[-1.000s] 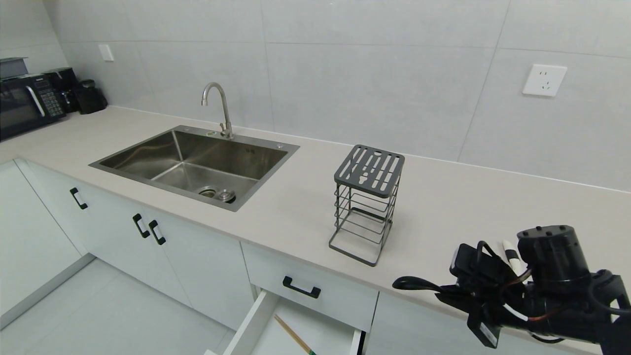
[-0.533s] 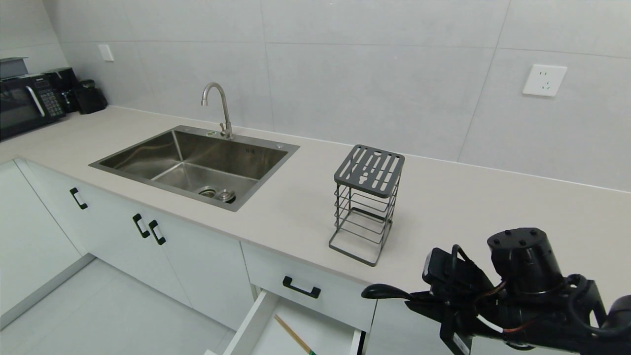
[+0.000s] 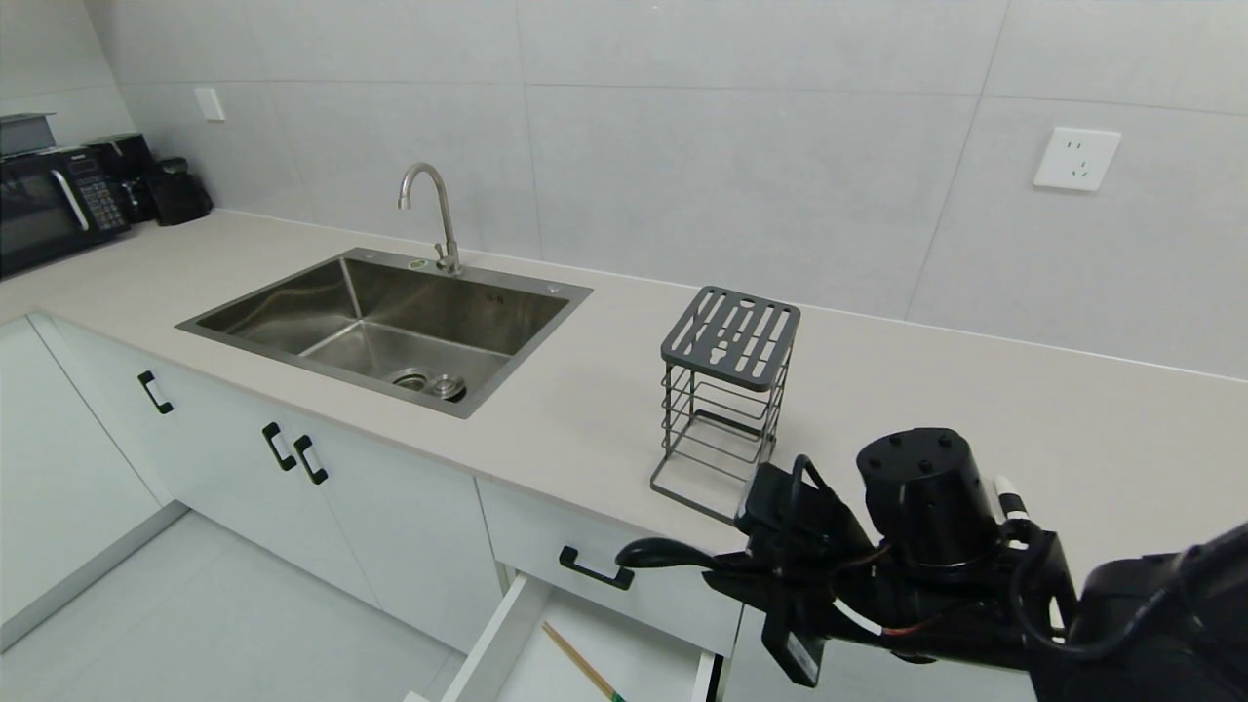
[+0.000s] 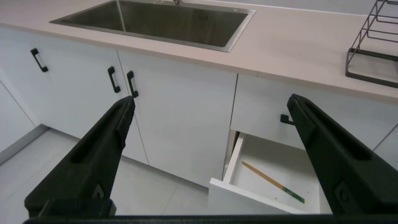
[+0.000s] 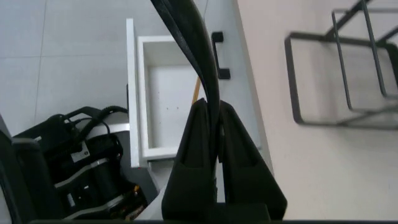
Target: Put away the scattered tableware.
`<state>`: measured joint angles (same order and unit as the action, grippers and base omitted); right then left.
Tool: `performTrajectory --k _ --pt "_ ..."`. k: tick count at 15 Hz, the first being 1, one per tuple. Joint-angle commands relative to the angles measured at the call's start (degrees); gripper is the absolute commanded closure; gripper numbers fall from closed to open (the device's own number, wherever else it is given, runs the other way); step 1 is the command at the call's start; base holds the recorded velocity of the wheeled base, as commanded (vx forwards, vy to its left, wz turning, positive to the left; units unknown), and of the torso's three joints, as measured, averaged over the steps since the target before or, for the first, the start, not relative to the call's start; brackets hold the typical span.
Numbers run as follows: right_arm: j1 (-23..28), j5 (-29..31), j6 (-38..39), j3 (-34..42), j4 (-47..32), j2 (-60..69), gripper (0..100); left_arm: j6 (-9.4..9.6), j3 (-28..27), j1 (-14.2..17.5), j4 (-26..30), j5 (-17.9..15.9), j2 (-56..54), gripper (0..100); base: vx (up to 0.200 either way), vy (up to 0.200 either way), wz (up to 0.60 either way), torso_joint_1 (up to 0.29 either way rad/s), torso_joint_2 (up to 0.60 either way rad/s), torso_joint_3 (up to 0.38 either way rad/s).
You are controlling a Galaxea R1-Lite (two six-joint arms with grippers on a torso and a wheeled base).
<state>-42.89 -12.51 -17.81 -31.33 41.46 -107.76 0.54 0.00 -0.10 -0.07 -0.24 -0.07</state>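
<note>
black utensil held out above the open drawer

the left pincer point(image 4: 211, 102) is held high in front of the white cabinets with its jaws wide apart and nothing between them. it looks parked clear of the drop and facing the open white drawer point(image 4: 231, 163).

in that drawer lies a thin wooden chopstick with a green tip point(image 4: 273, 182), which suggests this is where the tableware belongs.

on the pale stone surface point(image 3: 585, 409), right of the steel sink point(image 3: 546, 289), stands a dark wire rack with a slotted top point(image 3: 726, 400).

the right pincer point(image 3: 741, 577) is clamped on a slender black utensil with a rounded end point(image 3: 643, 554). it holds the utensil level and pointing out over the drawer, probably so it can drop in flat.

the jaws cover the gripped part, so i cannot tell whether it is a spoon or something else. the drawer's near end is cut off. a small white piece with a black band point(image 3: 1009, 499) peeks from behind the right arm, too hidden to name.
</note>
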Motion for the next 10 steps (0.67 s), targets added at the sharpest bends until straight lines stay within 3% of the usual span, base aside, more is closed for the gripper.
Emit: performTrajectory --k 1,4,10 --pt "-2.55 0.91 0.23 -4.44 0.29 -5.70 100 -0.01 0.00 0.01 -0.01 -0.02 0.07 0 0.000 0.000 0.00 0.000 0.00 0.000" --pt "-6.77 4.51 5.15 -13.67 1.25 -10.54 100 -0.01 0.00 0.01 -0.01 -0.02 0.07 0 0.000 0.000 0.00 0.000 0.00 0.000" --pt "-8.88 6.36 2.43 -12.09 0.55 -12.65 100 -0.01 0.00 0.01 -0.01 -0.02 0.07 0 0.000 0.000 0.00 0.000 0.00 0.000"
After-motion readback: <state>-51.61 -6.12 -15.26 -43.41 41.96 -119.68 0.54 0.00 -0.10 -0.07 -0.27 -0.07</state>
